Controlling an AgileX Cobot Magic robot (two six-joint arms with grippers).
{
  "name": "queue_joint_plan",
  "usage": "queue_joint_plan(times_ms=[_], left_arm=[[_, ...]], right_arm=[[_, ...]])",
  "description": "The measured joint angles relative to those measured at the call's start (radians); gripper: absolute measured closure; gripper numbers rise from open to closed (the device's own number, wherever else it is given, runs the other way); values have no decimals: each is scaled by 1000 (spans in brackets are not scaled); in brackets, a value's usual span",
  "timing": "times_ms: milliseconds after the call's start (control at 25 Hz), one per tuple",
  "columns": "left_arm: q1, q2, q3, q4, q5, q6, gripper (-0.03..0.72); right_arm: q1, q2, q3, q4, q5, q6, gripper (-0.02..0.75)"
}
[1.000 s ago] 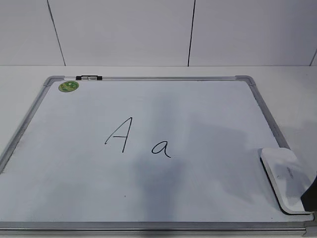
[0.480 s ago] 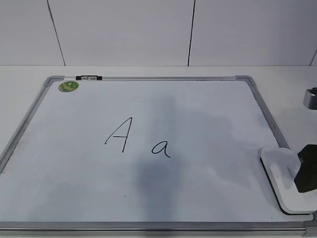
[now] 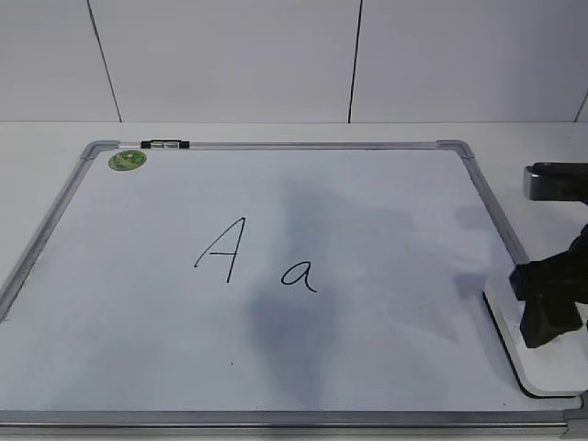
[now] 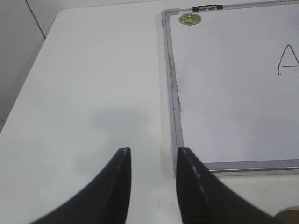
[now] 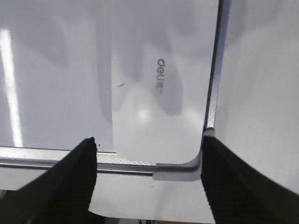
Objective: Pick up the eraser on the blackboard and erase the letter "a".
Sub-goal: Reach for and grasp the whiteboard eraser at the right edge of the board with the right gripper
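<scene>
The blackboard [image 3: 367,202] is a white board in a grey frame, lying flat on the table. A capital "A" [image 3: 223,250] and the letter "a" [image 3: 299,275] are written at its middle. The eraser [image 3: 544,372] lies at the board's near right corner. In the right wrist view it is a white block [image 5: 154,107] with grey lettering. My right gripper [image 3: 544,322] is open above the eraser, and its jaws [image 5: 147,142] stand wide on either side of it. My left gripper [image 4: 153,150] is open and empty over the table, beside the board's near left corner.
A round green sticker [image 3: 127,160] and a small black clip [image 3: 165,144] sit at the board's far left corner. The sticker also shows in the left wrist view [image 4: 190,19]. A white panelled wall stands behind the table. Bare table lies left of the board [image 4: 93,93].
My right gripper has come in from the lower right edge and moved up and left over the eraser. The eraser, the board and the letters have not moved.
</scene>
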Motion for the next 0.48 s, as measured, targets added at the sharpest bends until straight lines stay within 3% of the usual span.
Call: queue_joint_plan(times_ms=[200, 320, 480], left_arm=[[0, 0, 0, 2, 0, 0, 452], [0, 0, 0, 2, 0, 0, 452], [0, 0, 0, 2, 0, 0, 452]], right_arm=[[0, 20, -2, 6, -14, 34, 190], [0, 22, -4, -3, -14, 34, 107], [0, 22, -4, -7, -23, 36, 72]])
